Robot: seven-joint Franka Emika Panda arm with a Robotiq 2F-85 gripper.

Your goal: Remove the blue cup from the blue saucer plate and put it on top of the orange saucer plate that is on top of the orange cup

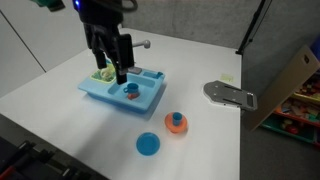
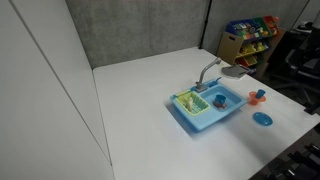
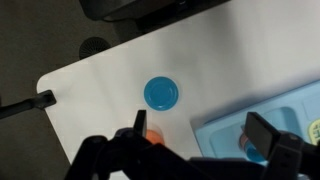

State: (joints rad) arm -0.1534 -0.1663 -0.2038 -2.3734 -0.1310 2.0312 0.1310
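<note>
The blue saucer plate lies bare on the white table; it also shows in the wrist view and in an exterior view. Beside it stands an orange stack, the orange saucer plate on what seems to be the orange cup, with a small blue piece on top that looks like the blue cup. In the wrist view the orange stack is partly hidden by a finger. My gripper is open and empty, hanging high over the table beside the toy sink, apart from the stack.
A light-blue toy sink holds a blue-and-orange toy piece and a green-yellow item. A grey metal part lies near the table's edge. A toy shelf stands beyond.
</note>
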